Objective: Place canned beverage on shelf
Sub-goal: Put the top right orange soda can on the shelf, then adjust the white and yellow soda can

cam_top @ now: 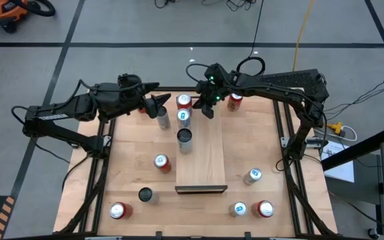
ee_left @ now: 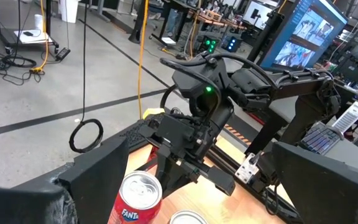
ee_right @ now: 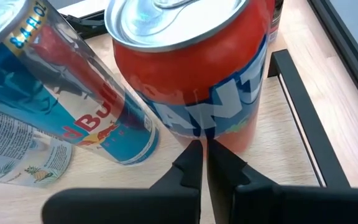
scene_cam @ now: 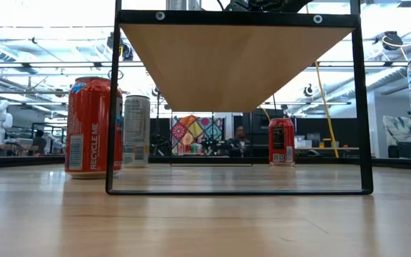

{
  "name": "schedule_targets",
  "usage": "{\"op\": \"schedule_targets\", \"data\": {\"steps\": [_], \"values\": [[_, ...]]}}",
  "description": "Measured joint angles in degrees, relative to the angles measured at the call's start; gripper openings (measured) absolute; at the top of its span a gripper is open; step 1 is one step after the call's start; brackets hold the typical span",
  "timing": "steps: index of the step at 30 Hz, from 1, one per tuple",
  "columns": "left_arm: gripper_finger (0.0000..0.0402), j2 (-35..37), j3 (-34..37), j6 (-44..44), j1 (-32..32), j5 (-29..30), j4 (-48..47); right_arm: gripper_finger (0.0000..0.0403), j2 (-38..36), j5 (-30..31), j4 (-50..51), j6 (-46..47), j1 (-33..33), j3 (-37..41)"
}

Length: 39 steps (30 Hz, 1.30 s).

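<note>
While both grippers crowd the far end of the shelf (cam_top: 202,157), the coming move seems to turn on the right gripper; the left one's jaws stand wide apart high above the slim silver can (cam_top: 163,120) just off the shelf's left edge. That can stands upright, its long axis vertical, far below the fingertips; it only seems close to them from above. The right gripper (cam_top: 207,110) hangs over the shelf's far end with jaws pressed together on nothing, its tips just short of the orange Fanta can (ee_right: 194,68), which stands upright beside a blue Red Bull can (ee_right: 73,106). The right arm looks the better placed for a pick.

The shelf, a pale board with a dark strip at its near end, runs down the middle of the tabletop (cam_top: 129,150) and is raised on a black frame (scene_cam: 362,107). Three cans stand by its far left corner: the red-topped one (cam_top: 184,101), the blue-topped one (cam_top: 184,117) and a dark-topped one (cam_top: 185,138); whether each is fully on the board cannot be told. In the low view a red can (scene_cam: 91,127) reads "RECYCLE ME".
</note>
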<state>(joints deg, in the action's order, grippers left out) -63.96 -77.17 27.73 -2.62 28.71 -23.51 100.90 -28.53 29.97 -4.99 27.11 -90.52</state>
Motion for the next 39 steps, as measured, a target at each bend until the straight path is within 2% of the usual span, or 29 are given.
{"op": "schedule_targets", "data": {"steps": [11,21,27,39], "values": [[0.0398,0.00,0.00,0.02,0.00,0.00,-0.02,0.0000,-0.04,0.14,0.54,0.68,0.12,0.00],[0.0398,0.02,0.00,0.37,0.00,-0.56,-1.64,0.0000,-6.13,-0.09,10.00,3.50,1.19,0.00],[0.0398,0.02,0.00,0.44,0.00,-1.79,-4.78,0.0000,-10.06,-3.09,14.59,5.52,-2.49,0.00],[0.0398,0.02,0.00,1.77,0.11,-2.33,-6.30,0.0000,-10.45,-2.31,17.92,7.57,-12.33,0.00]]}}
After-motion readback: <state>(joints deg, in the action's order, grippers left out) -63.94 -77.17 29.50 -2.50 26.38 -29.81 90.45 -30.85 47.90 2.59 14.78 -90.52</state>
